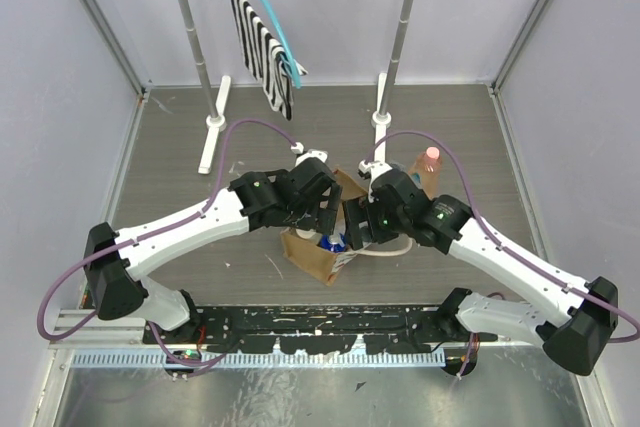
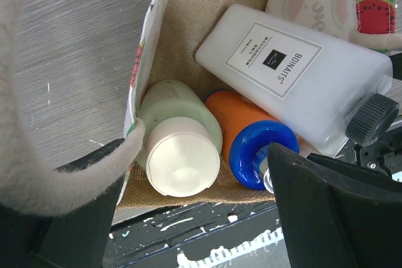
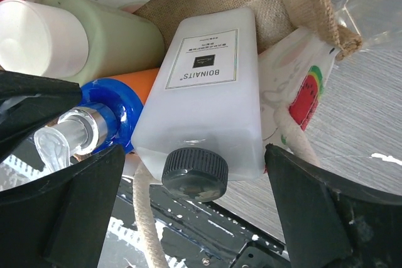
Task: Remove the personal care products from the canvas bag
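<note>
The canvas bag [image 1: 312,252] stands upright below my two grippers, mouth up. In the left wrist view its burlap wall [image 2: 188,17] holds the olive-green bottle with cream cap [image 2: 179,149], the orange bottle with blue cap [image 2: 251,139] and the white squarish bottle with dark cap [image 2: 295,67]. My left gripper [image 2: 195,218] is open at the bag's mouth, and a cream handle [image 2: 38,174] lies across its left finger. My right gripper [image 3: 201,211] is open, its fingers on either side of the white squarish bottle's dark cap [image 3: 195,174] without touching it. The peach bottle with pink cap [image 1: 428,165] stands on the table behind the right arm.
A clothes rack [image 1: 215,97] with a striped cloth on a blue hanger [image 1: 265,47] stands at the back. A black taped strip [image 1: 320,322] runs along the near edge. Grey walls close in the left and right sides.
</note>
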Robot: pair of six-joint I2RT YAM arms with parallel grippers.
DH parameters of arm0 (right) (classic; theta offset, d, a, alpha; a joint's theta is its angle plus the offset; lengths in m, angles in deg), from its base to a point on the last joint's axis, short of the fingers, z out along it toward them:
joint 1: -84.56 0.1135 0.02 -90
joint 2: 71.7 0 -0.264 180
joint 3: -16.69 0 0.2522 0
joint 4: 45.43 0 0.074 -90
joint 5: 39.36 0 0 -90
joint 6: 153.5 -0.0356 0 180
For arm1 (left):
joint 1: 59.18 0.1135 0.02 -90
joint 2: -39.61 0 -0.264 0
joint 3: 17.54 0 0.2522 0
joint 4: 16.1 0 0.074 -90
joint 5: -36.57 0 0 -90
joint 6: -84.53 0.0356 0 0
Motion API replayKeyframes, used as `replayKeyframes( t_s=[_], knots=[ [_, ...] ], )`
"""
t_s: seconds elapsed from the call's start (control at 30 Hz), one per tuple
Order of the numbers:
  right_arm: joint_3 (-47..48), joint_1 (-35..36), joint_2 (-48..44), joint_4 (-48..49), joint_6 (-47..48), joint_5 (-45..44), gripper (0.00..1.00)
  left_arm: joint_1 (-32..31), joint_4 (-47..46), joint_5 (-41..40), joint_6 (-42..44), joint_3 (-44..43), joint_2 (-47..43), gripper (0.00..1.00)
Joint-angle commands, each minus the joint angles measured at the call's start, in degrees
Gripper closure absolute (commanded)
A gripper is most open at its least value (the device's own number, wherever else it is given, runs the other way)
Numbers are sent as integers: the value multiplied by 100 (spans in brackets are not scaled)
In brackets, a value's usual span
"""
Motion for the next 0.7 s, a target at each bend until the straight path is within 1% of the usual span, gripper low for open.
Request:
replayKeyframes(
  t_s=[0.0,0.3,0.37,0.43,0.5,0.67],
  knots=[
    [-129,72,-102,250,300,-333,1,-66,-145,107,-68,71,13,1],
    [-195,174,255,476,509,-742,17,-71,-146,116,-50,46,43,1],
    [-128,204,355,456,548,-856,28,-67,-148,108,-50,50,30,1],
    [103,231,375,377,543,-953,35,-66,-129,107,-50,55,1,1],
    [437,240,258,299,551,-1093,38,-66,-102,92,-50,64,-18,1],
    [1897,240,395,-347,608,-1671,39,-66,-135,132,-60,63,-116,1]
  ],
)
